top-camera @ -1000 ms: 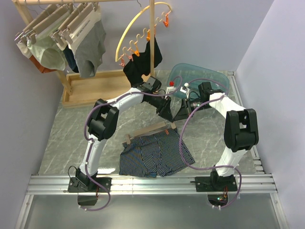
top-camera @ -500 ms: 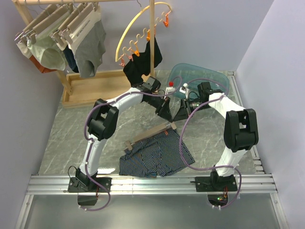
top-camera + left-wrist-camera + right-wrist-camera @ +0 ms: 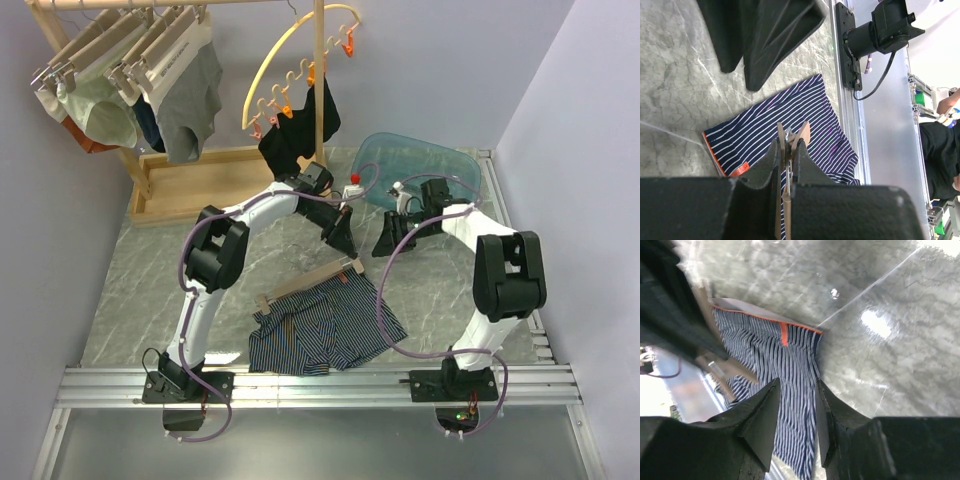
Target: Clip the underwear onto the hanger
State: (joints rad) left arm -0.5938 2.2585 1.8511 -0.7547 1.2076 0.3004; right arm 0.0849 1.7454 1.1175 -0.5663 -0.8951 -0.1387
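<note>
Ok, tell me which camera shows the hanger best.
Top external: the hanger shows there end to end, its full wooden bar. Left wrist shows only its end, pinched in the left gripper; right wrist gives a blurred piece.

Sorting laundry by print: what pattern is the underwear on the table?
The underwear is dark navy with fine pale pinstripes, clearest in the left wrist view.

The left arm (image 3: 213,255) and right arm (image 3: 508,272) have white links, black joint housings and mauve cables.

The hanger (image 3: 300,286) sits at 12 o'clock of the underwear (image 3: 330,330), seemingly touching it; a tub (image 3: 420,160) lies beyond at 1 o'clock.
</note>
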